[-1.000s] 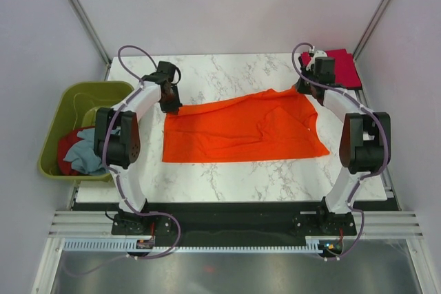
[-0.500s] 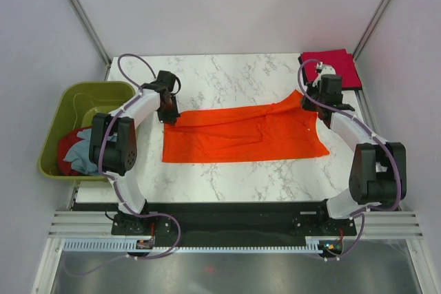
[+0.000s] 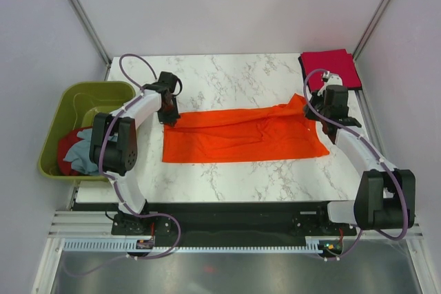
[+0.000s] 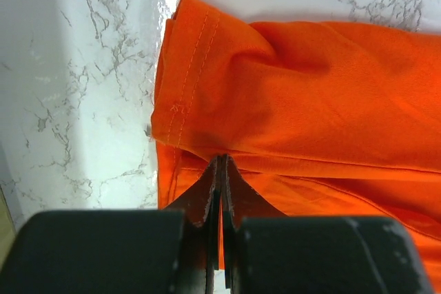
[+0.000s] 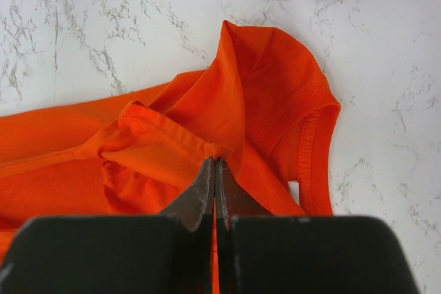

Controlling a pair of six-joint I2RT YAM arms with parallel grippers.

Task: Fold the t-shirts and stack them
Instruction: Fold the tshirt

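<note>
Left gripper [image 4: 220, 164] and right gripper [image 5: 214, 164], each pinched tight on a raised far-edge fold of the soft, creased orange t-shirt [image 3: 241, 135] lying mid-table on the glossy marble tabletop [image 3: 227, 74], appear midway through a lengthwise fold; next, the held edge likely needs laying evenly over the near hem.

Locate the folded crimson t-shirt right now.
In the top view, the crimson t-shirt lies at the table's far right corner, just beyond the right gripper and apart from the orange t-shirt.
</note>
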